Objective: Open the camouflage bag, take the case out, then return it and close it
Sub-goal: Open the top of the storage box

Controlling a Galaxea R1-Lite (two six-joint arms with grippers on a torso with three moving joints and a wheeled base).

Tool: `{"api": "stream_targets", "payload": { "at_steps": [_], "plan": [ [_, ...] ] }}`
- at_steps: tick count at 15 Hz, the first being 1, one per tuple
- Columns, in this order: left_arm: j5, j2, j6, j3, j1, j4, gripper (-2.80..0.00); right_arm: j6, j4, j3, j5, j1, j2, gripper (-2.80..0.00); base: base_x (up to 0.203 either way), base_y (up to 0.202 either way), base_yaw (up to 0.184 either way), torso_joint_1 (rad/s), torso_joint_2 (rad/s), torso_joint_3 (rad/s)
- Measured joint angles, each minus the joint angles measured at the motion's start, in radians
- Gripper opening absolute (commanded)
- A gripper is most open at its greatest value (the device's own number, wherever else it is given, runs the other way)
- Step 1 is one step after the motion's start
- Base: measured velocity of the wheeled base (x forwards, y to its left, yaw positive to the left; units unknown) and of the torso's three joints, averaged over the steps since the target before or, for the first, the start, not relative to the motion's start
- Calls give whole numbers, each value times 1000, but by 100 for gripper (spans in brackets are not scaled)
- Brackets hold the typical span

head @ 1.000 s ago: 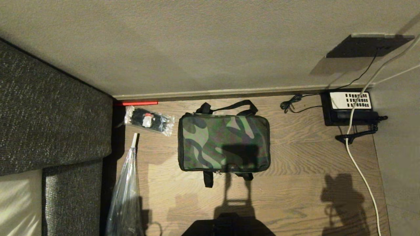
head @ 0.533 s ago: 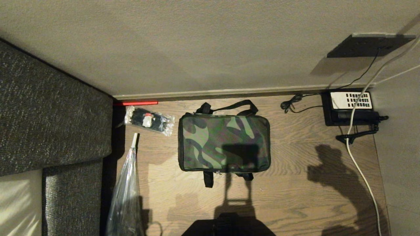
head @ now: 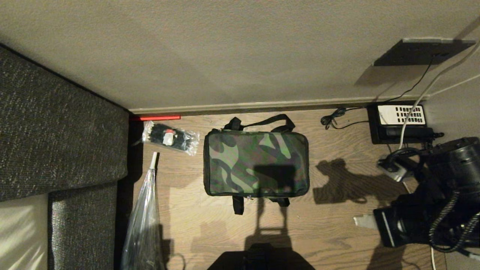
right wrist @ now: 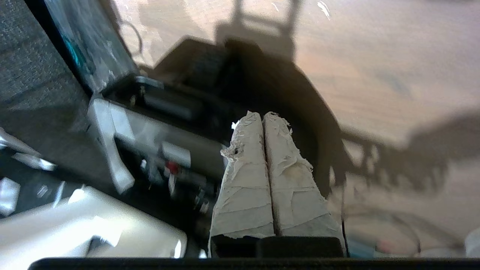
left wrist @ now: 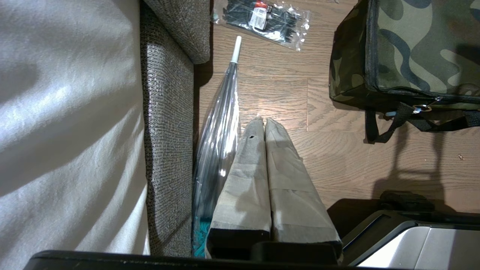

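Observation:
The camouflage bag lies closed on the wooden floor, top up, with black straps at its far and near sides; its corner also shows in the left wrist view. The case is hidden. My right gripper hangs to the right of the bag and nearer to me, apart from it, pointing towards my base. Its taped fingers are pressed together on nothing. My left gripper is parked low beside the sofa, shut and empty, and is outside the head view.
A grey sofa fills the left side, with a clear folded umbrella along it. A clear packet of black ties lies left of the bag. A black telephone with cords sits at the right by the wall.
My right arm has swung into the head view from the lower right. Its shadow on the floor has slid left towards the bag. The bag has not moved.

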Motion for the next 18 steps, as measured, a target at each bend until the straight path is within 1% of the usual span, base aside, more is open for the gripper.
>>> {"api": "stream_targets", "payload": {
  "at_steps": [1, 2, 4, 5, 6, 8, 11, 12, 15, 18],
  "plan": [
    [0, 0, 0, 0, 0, 0, -280, -1, -107, 33, -24, 42, 56, -280, 0, 0, 0, 0, 0, 0],
    [0, 0, 0, 0, 0, 0, -280, -1, -181, 54, -56, 85, 100, -280, 0, 0, 0, 0, 0, 0],
    [0, 0, 0, 0, 0, 0, -280, 0, -294, 71, -135, 183, 188, -280, 0, 0, 0, 0, 0, 0],
    [0, 0, 0, 0, 0, 0, -280, 0, -344, 70, -158, 230, 232, -280, 0, 0, 0, 0, 0, 0],
    [0, 0, 0, 0, 0, 0, -280, 0, -388, 66, -167, 272, 278, -280, 0, 0, 0, 0, 0, 0],
    [0, 0, 0, 0, 0, 0, -280, -2, -466, 34, -174, 329, 369, -280, 0, 0, 0, 0, 0, 0],
    [0, 0, 0, 0, 0, 0, -280, -11, -569, -57, -178, 371, 521, -280, 0, 0, 0, 0, 0, 0],
    [0, 0, 0, 0, 0, 0, -280, -23, -602, -92, -183, 379, 566, 0, 0, 0, 0, 0, 0, 0],
    [0, 0, 0, 0, 0, 0, -280, -71, -664, -186, -200, 390, 689, 0, 0, 0, 0, 0, 0, 0],
    [0, 0, 0, 0, 0, 0, -280, -116, -742, -236, -201, 393, 779, 0, 0, 0, 0, 0, 0, 0]
  ]
}}
